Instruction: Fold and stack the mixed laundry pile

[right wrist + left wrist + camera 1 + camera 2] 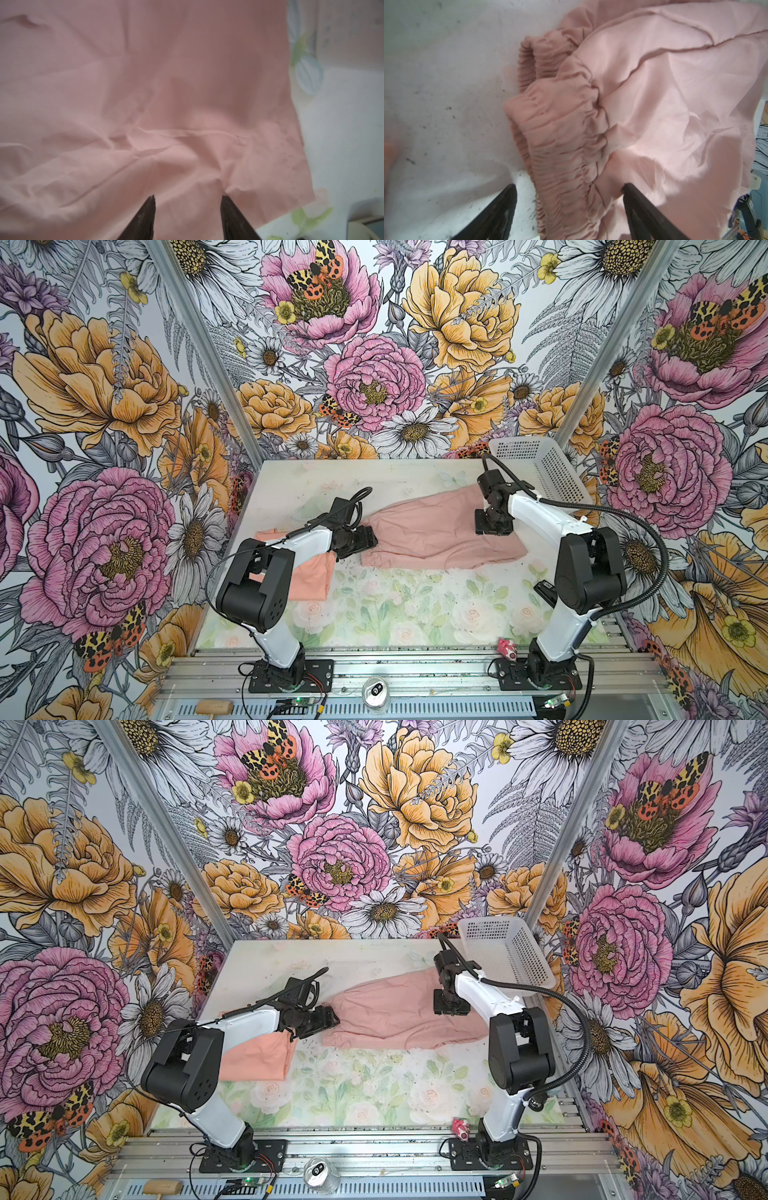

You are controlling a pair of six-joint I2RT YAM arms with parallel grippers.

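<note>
A: The left gripper [569,186] stands wide. The gathered edge of the dusty-pink garment [643,114] lies between the jaws, not clamped.
B: The right gripper [189,197] is half apart over the same cloth; contact is unclear.
A: Only a top view shows the peach T-shirt [309,576], to the left of the left jaws and partly hidden by the left arm [257,585].
</note>
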